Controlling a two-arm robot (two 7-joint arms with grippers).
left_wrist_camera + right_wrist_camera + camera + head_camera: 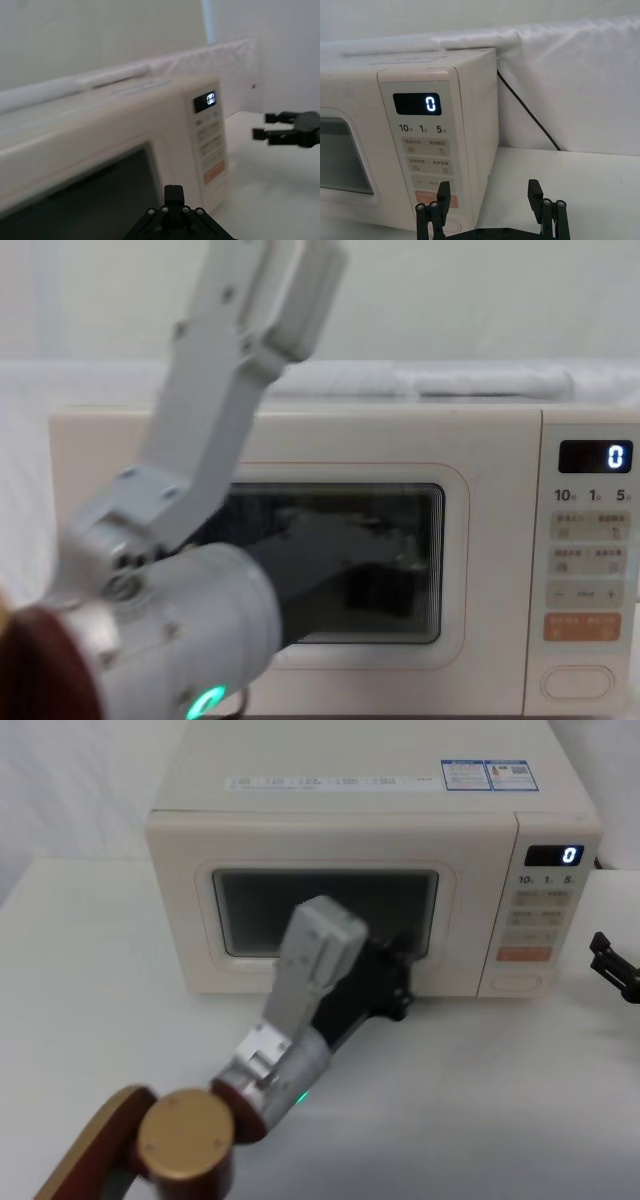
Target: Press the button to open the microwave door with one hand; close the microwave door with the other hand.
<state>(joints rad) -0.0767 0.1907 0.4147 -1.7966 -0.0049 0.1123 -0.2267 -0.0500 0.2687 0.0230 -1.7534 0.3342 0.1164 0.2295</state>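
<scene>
Cream plastic covers the whole microwave (370, 870), which stands on a white surface (100, 980) with its microwave door (330, 905) flush against the body, so the task looks to be at or near the end of its closing step. The left gripper (395, 975) is at the lower right part of the door's dark window, very near or touching it; whether its fingers are spread or pressed together I cannot tell, since the arm hides them. The right gripper (490, 197) hangs off the control-panel side, apart from the oven, with its fingers (443, 192) spread wide and holding nothing. If the door is latched, the next move calls only for the left arm to draw straight back without dragging on the panel; if not, a short firm push near the door's free edge. The head view gives the overall layout and the button (518, 983), a wide pill-shaped key below the orange one. The right wrist view reads the display's white 0 plainly, while the chest view shows the door's seam and the button (577, 681) face-on.
</scene>
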